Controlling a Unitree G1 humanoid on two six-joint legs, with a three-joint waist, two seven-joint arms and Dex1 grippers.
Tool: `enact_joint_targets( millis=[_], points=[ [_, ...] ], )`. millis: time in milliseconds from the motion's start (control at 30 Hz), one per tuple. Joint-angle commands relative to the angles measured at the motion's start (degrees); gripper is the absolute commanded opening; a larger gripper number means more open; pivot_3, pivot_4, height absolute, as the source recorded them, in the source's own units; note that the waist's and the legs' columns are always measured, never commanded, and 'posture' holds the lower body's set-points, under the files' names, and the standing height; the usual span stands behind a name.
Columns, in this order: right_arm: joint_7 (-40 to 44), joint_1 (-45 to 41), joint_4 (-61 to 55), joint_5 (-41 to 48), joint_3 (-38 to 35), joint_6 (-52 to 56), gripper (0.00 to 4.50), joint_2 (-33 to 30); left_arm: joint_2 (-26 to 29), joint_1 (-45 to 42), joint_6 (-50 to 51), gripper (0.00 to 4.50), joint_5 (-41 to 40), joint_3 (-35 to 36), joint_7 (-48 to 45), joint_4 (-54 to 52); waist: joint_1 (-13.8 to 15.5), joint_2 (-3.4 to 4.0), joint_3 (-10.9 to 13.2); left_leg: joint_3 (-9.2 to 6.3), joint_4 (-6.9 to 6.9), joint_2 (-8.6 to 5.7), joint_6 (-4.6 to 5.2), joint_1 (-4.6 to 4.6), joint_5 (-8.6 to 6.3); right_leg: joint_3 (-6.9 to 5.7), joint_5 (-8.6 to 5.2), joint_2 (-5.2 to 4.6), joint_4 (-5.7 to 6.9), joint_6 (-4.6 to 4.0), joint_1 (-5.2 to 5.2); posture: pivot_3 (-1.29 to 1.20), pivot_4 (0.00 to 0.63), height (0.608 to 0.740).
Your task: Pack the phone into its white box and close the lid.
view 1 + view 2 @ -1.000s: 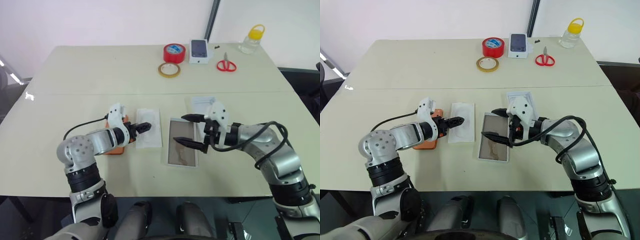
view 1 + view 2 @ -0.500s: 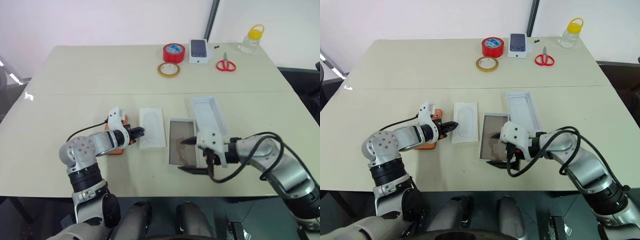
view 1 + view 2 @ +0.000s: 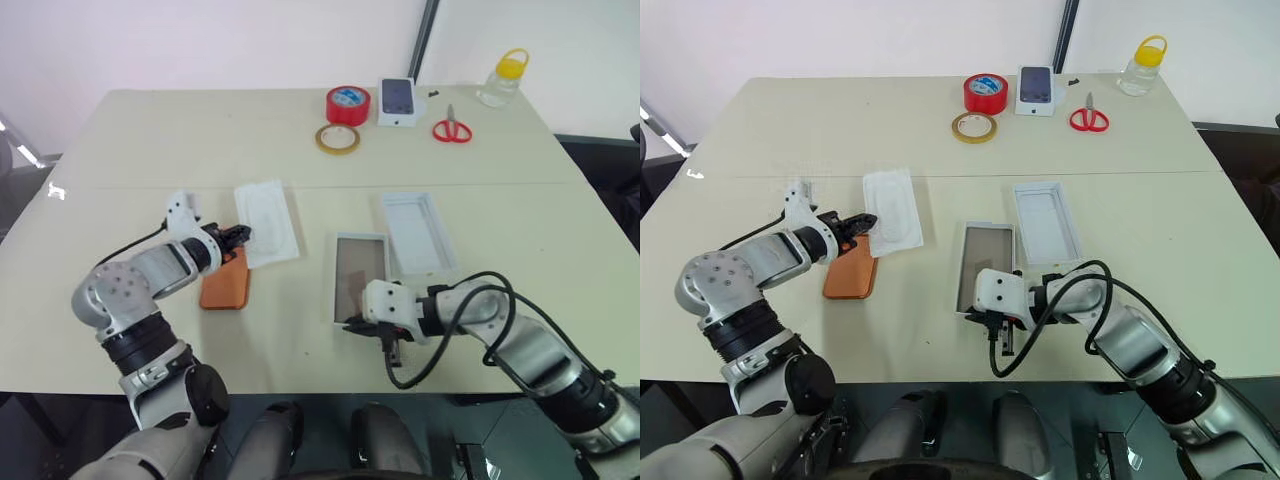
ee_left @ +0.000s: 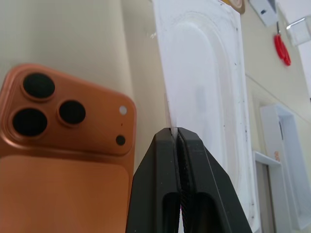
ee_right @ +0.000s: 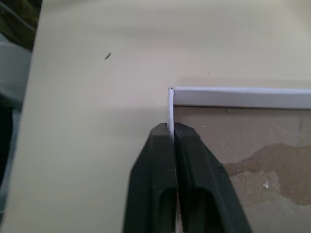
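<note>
Left pincer [image 4: 176,132] clamped on white insert [image 3: 266,222]; right pincer [image 5: 171,127] on white box [image 3: 360,277] wall.

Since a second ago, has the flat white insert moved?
Yes. The flat white insert, pinched by the left claw, has slid left, away from the white box.

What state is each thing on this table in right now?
Copper-orange phone: unpacked, back up on table.
Flat white insert: edge pinched by left gripper.
White box base: open, empty; wall pinched by right gripper.
White lid: off, hollow up.
</note>
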Motion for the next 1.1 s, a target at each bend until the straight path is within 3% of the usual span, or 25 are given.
enact_joint_targets(
  millis=[33,300,500,700,900,1100],
  points=[
    [-0.9,-4.5,3.0,-3.0,1.3,-4.1,0.03,3.9,1.0,-1.3,0.1,0.0,-0.8,0.5,-0.7,-1.1,-0.1,0.0,0.0,0.0,0.0,0.0,0.0,0.01,0.0,0.01,0.0,0.0,0.02,0.0,0.0,0.0,0.15,0.74],
    [-2.5,-13.7,18.2,-10.5,6.0,-14.7,0.03,14.7,1.0,-2.0,-0.2,0.0,-0.6,0.1,-0.7,-1.2,-0.1,-0.01,0.0,0.01,0.02,0.0,-0.02,0.0,0.01,0.03,0.0,0.02,0.07,0.0,-0.05,0.0,0.15,0.74],
    [-2.5,-14.8,21.8,-12.7,5.1,-17.1,0.03,16.7,0.2,-1.8,0.6,0.0,-0.9,0.5,-0.5,-2.9,-0.1,-0.01,0.0,0.03,0.01,0.0,-0.03,0.0,0.02,0.06,0.0,0.01,0.11,0.0,-0.09,0.0,0.15,0.74],
    [2.3,-11.1,11.8,-5.0,-2.4,-9.6,2.85,11.8,-0.4,-0.2,1.9,0.0,-0.5,-3.3,-1.4,-4.8,0.0,-0.01,0.0,0.04,0.01,0.0,-0.03,-0.01,0.02,0.09,0.0,0.02,0.16,0.0,-0.12,0.0,0.15,0.74],
    [2.4,-8.6,7.5,0.0,-10.5,-4.0,2.85,6.9,-3.2,-0.8,4.6,0.0,-0.1,-6.0,-1.2,-5.6,-0.1,-0.02,0.0,0.08,0.01,-0.01,-0.03,-0.01,0.01,0.13,0.0,0.02,0.18,0.0,-0.13,0.0,0.15,0.74],
    [0.4,-8.0,8.4,0.0,-13.5,-3.6,2.85,5.5,-5.2,1.1,5.3,0.0,0.7,-10.5,-0.3,-6.5,-0.1,-0.03,0.0,0.33,-0.01,0.03,-0.03,-0.01,0.01,0.41,0.0,0.05,0.31,0.0,-0.27,0.0,0.15,0.74]
  ],
)
